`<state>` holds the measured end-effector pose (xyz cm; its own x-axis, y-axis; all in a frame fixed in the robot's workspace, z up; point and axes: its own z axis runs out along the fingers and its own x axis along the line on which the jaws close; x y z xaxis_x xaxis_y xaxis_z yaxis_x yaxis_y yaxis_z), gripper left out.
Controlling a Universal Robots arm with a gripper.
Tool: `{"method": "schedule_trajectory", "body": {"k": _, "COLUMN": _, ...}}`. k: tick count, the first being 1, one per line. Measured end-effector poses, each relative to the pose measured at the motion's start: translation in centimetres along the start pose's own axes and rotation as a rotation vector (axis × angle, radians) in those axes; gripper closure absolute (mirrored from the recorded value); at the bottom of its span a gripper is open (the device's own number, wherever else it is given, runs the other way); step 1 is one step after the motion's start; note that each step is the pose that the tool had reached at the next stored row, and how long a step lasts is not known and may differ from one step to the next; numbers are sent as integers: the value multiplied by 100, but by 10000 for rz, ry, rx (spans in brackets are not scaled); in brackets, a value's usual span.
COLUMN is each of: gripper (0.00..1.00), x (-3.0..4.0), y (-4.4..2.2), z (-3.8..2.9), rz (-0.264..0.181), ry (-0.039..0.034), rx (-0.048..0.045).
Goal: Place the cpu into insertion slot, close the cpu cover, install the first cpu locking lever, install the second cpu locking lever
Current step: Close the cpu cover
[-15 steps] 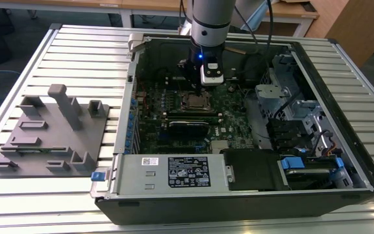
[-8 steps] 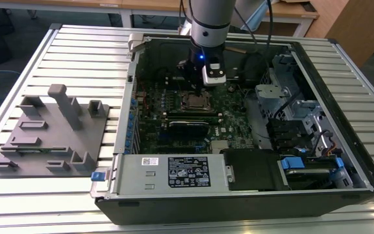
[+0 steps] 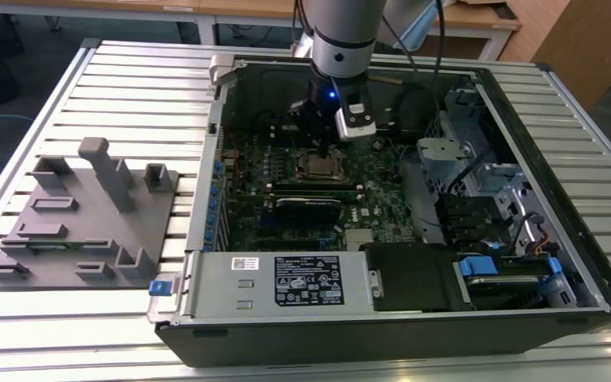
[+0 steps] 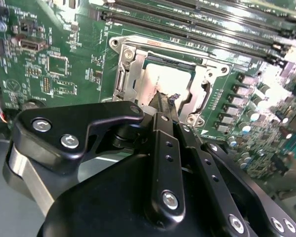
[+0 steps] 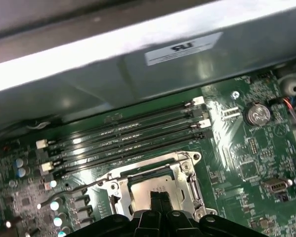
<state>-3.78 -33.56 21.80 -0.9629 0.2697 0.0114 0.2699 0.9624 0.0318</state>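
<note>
The jaws are pinched together with nothing between them, their tips just above the cpu (image 4: 175, 81). It lies flat in the insertion slot (image 3: 302, 164), on the far part of the motherboard (image 3: 251, 216), with the cpu cover (image 4: 203, 84) flat around it.

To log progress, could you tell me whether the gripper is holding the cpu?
No, in the second wrist view the cpu lies framed by the cover, and the gripper is shut with nothing between its tips.
</note>
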Motion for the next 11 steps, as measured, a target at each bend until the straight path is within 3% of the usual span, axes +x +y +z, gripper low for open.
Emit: {"method": "schedule_trajectory", "body": {"k": 11, "gripper": 90, "x": -1, "y": -1, "z": 21, "rz": -1496, "ry": 27, "rx": 106}}
